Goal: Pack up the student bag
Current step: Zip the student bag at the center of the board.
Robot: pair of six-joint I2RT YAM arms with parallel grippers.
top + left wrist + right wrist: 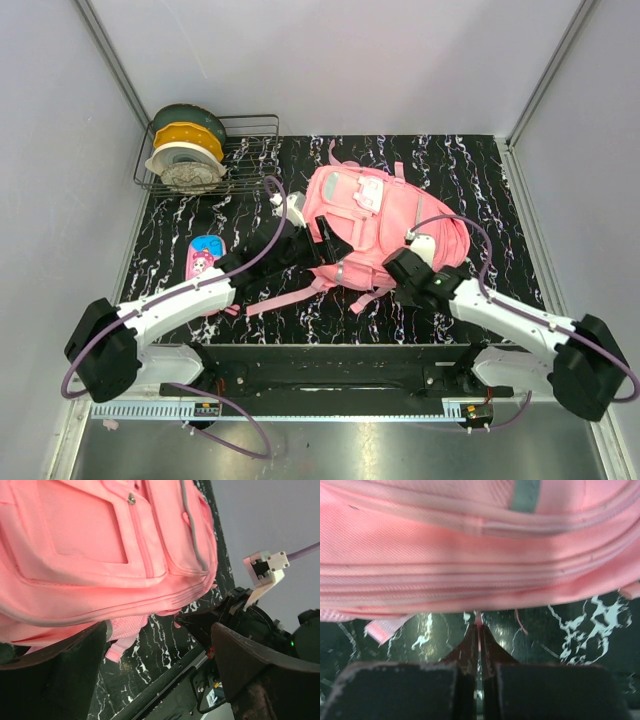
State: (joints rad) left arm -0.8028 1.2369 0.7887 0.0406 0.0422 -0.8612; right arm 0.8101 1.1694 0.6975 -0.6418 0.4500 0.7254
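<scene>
While the student bag (pixel 395 225) lies mid-counter (pixel 490 180) with its front pockets up, the step in hand appears to be opening its zip. Left end effector (pixel 330 243), spread wide, stands at the bag's left flank and grips nothing; recommend it pin the fabric there as an anchor. Right end effector (pixel 479 630), fingers pressed together at the bag's near edge, pinches what looks like a thin pink tab (pixel 479 619). Recommend a slow pull along the zip line, not upward, lest the tab slip.

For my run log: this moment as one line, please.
left gripper open at student bag | right gripper shut at its near edge
</scene>
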